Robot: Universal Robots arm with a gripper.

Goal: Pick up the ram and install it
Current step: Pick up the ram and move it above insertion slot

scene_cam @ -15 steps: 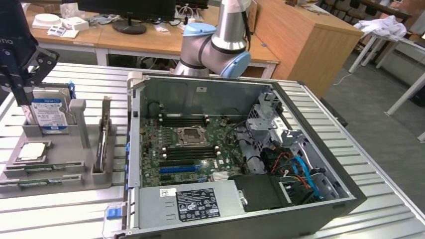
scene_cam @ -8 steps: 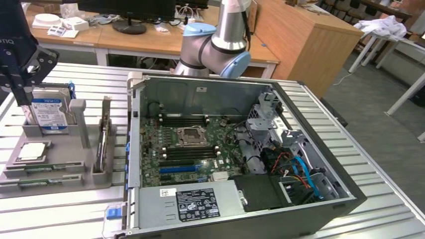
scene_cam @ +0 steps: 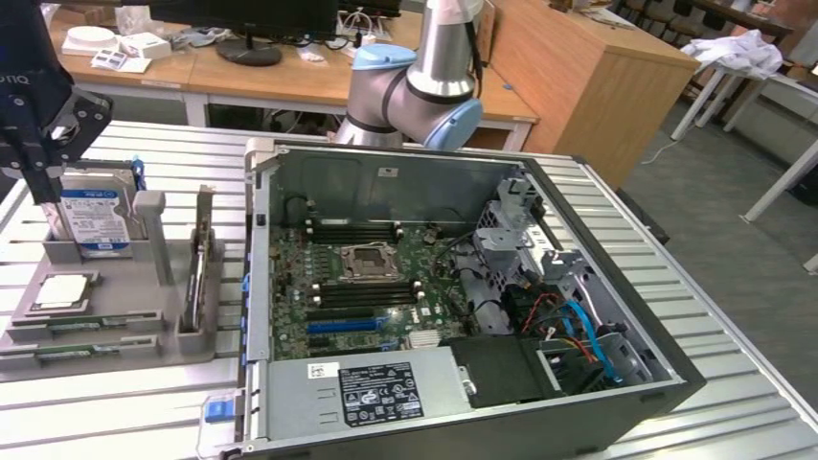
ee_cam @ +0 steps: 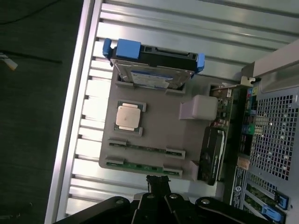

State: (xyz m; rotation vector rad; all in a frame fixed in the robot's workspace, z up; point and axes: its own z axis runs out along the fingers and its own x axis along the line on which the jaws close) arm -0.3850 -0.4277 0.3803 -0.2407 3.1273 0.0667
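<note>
Currently, the gripper [scene_cam: 48,187] hangs over the grey tray [scene_cam: 115,340] at the exterior view's left, clear of every part. The jaws are closed together and hold nothing. In the wrist view the gripper [ee_cam: 158,179] shows its two tips pressed side by side above the tray's edge.

Ram location: two sticks stand on edge in holders along one edge of the tray. The outer ram [ee_cam: 140,166] sits at the edge itself. The inner ram [ee_cam: 145,148] stands parallel beside it, between the outer ram and the CPU [ee_cam: 128,116]. Neither stick is installed.

Wrist view: the tray is seen from above, so both green boards show full length. The drive [ee_cam: 154,70] stands at the far end of the tray, and a dark card [ee_cam: 212,154] stands on edge along the side nearest the case [ee_cam: 275,140], whose perforated panel is visible here.

Exterior view: both sticks appear as thin strips at a shallow angle. The case [scene_cam: 614,402] lies open on the slatted bench [scene_cam: 141,144], exposing the motherboard [scene_cam: 422,278], the socket [scene_cam: 364,259] and the long slots [scene_cam: 352,230] on either side of it. The arm [scene_cam: 422,91] rises behind the case.
</note>
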